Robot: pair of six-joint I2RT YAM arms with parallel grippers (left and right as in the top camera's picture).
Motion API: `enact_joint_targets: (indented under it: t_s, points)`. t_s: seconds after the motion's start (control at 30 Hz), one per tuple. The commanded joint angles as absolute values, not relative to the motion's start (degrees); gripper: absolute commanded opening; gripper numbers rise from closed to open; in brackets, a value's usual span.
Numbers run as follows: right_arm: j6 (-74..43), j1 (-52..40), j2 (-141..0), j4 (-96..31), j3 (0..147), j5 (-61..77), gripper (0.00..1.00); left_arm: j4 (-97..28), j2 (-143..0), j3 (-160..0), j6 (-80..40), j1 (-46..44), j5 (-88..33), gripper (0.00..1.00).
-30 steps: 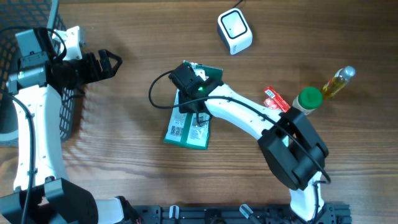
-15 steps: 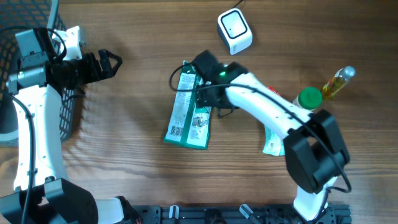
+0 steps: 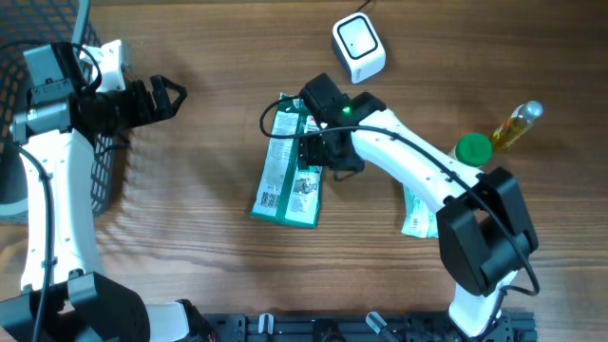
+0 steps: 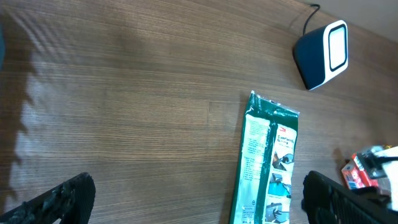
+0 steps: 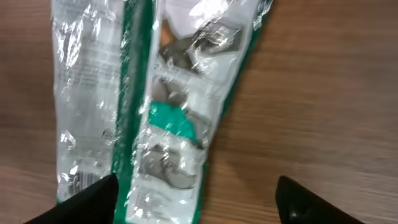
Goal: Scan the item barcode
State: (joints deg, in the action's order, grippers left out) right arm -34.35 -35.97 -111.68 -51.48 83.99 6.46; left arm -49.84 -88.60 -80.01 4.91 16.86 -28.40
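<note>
Moved: right gripper (image 3: 328,157) is now sitting further right, over the green packet's (image 3: 285,180) upper end.
Right gripper: jaws are standing wide apart, gripping nothing, hovering above the green packet.
Green packet: lying flat mid-table (image 3: 190,237), near the scanner (image 3: 358,47), not touching it.
Left gripper (image 3: 174,95): gaping fully, holding nothing, hovering beside the basket (image 3: 100,180).

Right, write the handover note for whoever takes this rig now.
Left pincer: open, empty, by the basket, away from the work.
Right pincer: open, poised over the green packet, not gripping it.
The packet lies flat on the table; the scanner stands apart from it, beyond its top end.
Done: nothing visibly scanned.
Left: grip the packet and show it to the scanner.
</note>
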Motion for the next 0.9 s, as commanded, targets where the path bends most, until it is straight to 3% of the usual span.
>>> enact_joint_targets:
  t_s: [0.0, 0.33, 0.53, 0.87]
  points:
    - [-37.74, -38.81, -111.15, -47.72, 79.68, 9.89, 0.74, -49.71, -88.86, -80.27, 5.78, 16.78, -28.88, 1.0]
    - [-45.56, -39.7, -111.18, -35.57, 70.06, 9.69, 0.61, -49.71, -88.86, -80.27, 5.78, 16.78, -28.88, 1.0]
    - [-45.63, -39.7, -111.18, -33.21, 68.4, 8.88, 0.43, -49.74, -88.86, -80.27, 5.78, 16.78, -28.88, 1.0]
    - [-45.17, -39.7, -111.18, -32.75, 68.12, 8.6, 0.45, -44.45, -88.86, -80.27, 3.14, 16.75, -30.65, 1.0]
